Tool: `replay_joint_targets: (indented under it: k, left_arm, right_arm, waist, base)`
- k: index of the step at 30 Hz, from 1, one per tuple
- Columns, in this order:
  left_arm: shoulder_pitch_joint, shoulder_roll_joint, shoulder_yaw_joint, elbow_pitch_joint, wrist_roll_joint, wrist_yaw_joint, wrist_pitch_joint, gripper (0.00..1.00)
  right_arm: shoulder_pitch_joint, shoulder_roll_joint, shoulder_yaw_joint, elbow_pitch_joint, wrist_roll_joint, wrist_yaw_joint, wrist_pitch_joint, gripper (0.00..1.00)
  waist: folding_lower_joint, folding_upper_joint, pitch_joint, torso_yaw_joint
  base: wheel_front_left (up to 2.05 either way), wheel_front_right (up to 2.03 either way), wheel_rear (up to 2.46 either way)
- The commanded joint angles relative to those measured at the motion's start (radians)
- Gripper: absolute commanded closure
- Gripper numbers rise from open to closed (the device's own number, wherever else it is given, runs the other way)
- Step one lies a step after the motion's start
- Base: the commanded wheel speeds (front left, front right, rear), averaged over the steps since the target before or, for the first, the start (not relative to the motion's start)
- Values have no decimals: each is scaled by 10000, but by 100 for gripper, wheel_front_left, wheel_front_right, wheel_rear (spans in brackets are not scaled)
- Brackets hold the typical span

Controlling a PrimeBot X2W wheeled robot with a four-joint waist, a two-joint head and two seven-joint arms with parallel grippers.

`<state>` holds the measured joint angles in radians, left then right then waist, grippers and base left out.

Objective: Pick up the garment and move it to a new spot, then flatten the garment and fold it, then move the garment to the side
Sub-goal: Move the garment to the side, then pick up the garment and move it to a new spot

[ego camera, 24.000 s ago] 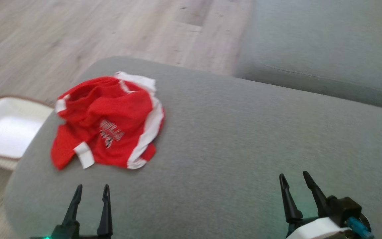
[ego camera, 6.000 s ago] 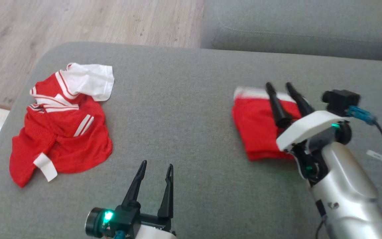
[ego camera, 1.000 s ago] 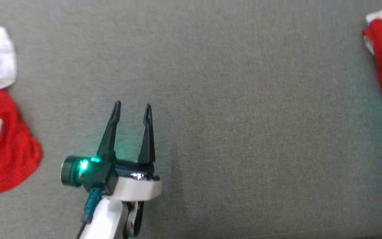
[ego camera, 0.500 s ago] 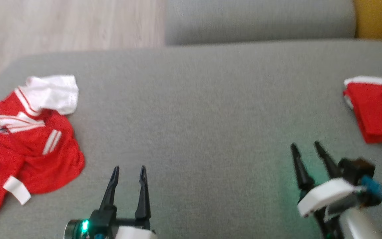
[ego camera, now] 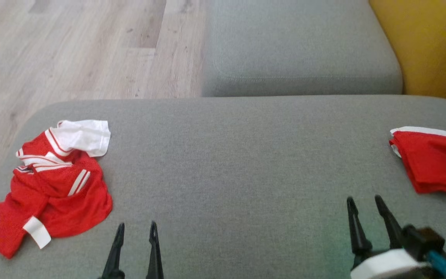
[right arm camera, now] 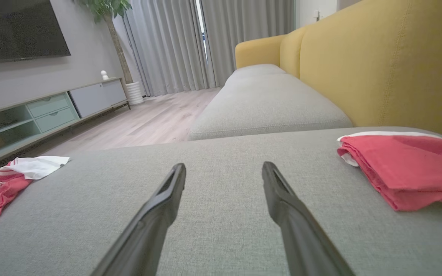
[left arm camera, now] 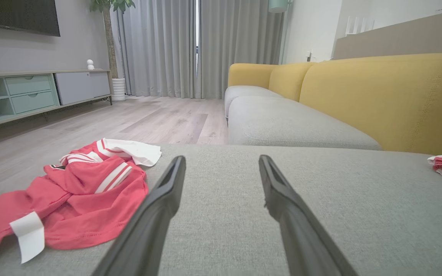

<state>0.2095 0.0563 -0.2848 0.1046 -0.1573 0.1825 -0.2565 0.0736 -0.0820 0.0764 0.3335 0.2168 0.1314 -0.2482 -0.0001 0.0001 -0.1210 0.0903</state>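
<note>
Hovering low over the grey cushion (ego camera: 246, 174), left pincer (ego camera: 136, 225) & right pincer (ego camera: 364, 199) are both open & empty, prob. readying for the crumpled garment (ego camera: 52, 190) at far left; folded garment (ego camera: 432, 162) parked far right.

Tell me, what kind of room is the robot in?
Probably a home living room: there's a sofa with a yellow back, a TV on the wall above a low cabinet, and long grey curtains by a wooden floor.

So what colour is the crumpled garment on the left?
Crumpled garment: red with white stripes and trim; head view best.
</note>
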Motion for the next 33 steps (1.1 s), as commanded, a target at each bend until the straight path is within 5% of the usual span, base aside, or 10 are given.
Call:
replay_joint_targets:
  k: [1,33]
  left_arm:
    - [-172,-33,443,-387,131,-83,-53,0]
    - [365,-58,1034,96,278,-328,-53,0]
  right_arm:
    - [53,78,149,-529,-175,-7,-132,0]
    - [918,300,252,-997,-536,-7,-135,0]
  waist:
    - [1,-1,-144,-28]
    - [1,-1,-477,-292]
  base:
    - [0,0,0]
    - [0,0,0]
